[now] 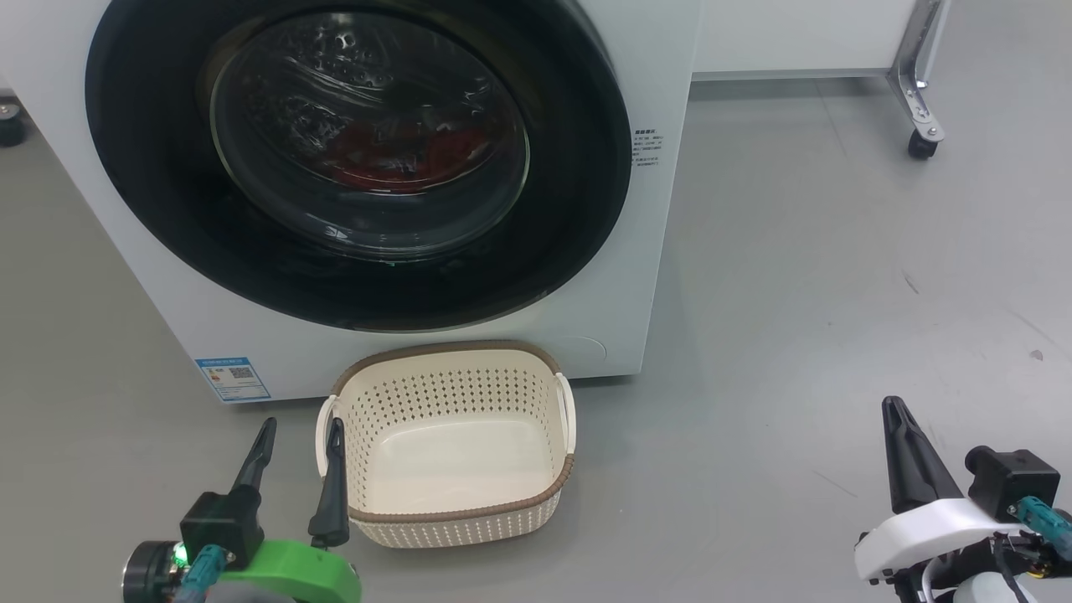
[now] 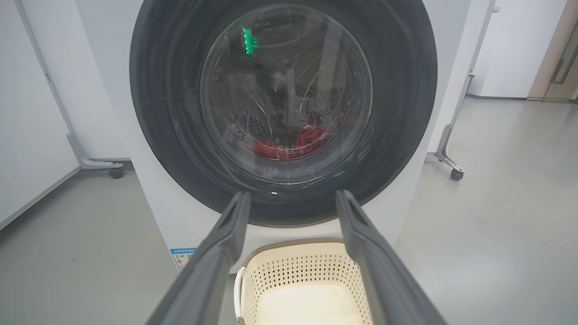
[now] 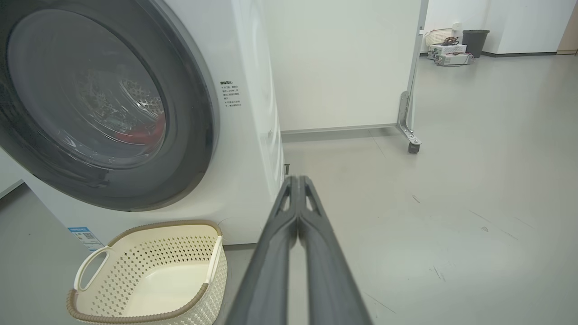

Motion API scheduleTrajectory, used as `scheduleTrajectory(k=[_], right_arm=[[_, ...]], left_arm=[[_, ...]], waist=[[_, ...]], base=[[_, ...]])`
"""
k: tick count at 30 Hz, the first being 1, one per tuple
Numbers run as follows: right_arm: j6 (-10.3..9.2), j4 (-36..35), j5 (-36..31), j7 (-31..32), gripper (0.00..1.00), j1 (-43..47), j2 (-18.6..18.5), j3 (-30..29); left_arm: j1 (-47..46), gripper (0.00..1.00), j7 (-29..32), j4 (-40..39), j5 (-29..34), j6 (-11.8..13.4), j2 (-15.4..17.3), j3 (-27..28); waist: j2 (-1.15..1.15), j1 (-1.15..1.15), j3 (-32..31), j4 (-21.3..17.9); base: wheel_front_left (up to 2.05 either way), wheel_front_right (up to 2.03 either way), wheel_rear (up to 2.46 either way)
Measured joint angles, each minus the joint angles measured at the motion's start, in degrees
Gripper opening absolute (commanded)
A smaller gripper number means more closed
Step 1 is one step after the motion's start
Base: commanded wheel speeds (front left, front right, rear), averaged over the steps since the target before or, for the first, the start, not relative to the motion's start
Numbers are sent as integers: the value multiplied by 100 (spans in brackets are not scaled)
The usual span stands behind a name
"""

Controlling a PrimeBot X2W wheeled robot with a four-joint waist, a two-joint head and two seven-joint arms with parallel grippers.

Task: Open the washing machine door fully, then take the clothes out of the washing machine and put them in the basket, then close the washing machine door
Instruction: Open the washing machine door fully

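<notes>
**Washing machine door closed, red clothes behind the glass**

The washing machine door (image 1: 151, 167), a glossy black ring around a bulging clear glass bowl, sits closed flat against the front of the washing machine (image 1: 645, 276). Through the glass the clothes (image 1: 394, 159) show as a red heap low in the perforated steel drum (image 2: 239, 115). The machine is a white box on the grey floor (image 1: 837, 293). In the head view a blue label sticker (image 1: 233, 378) sits at its lower left corner. A small white sticker (image 1: 645, 148) with dark print is just right of the door.

The basket (image 1: 452, 350) stands upright on the floor directly below the door, close against the machine's front. Its cream bottom is open to the camera, with the brown rim and two side handles in plain sight.

The left tool (image 1: 301, 425) hangs low at the basket's left side, its two dark fingers spread wide and holding nothing. In the head view one finger lies just beside the basket's left handle. In the left wrist view the fingers point toward the lower edge of the door, apart from it.

The right tool (image 1: 893, 410) is well to the right of basket and machine, above the floor. Its fingers are pressed together with nothing between them. The right wrist view shows them touching along their length, pointing past the machine's right front corner.

Behind the machine to the right stands a white panel on a metal leg with a caster (image 1: 921, 144).
</notes>
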Motion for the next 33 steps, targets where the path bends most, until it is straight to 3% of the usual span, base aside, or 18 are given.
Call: scheduleTrajectory(k=[12,27,33], right_arm=[[12,47,379,0,0,1,193,-193],[522,174,2386,371,0,-42,929,-968],[709,209,3205,688,0,-326,992,-1251]], left_arm=[[0,100,1,11,1,0,-40,51],[-8,100,0,-46,25,0,-107,51],[-39,100,0,-115,158,0,-114,32]], waist=[[0,0,14,10],[0,0,238,60],[0,0,433,74]], base=[[0,0,0],[0,0,0],[0,0,0]])
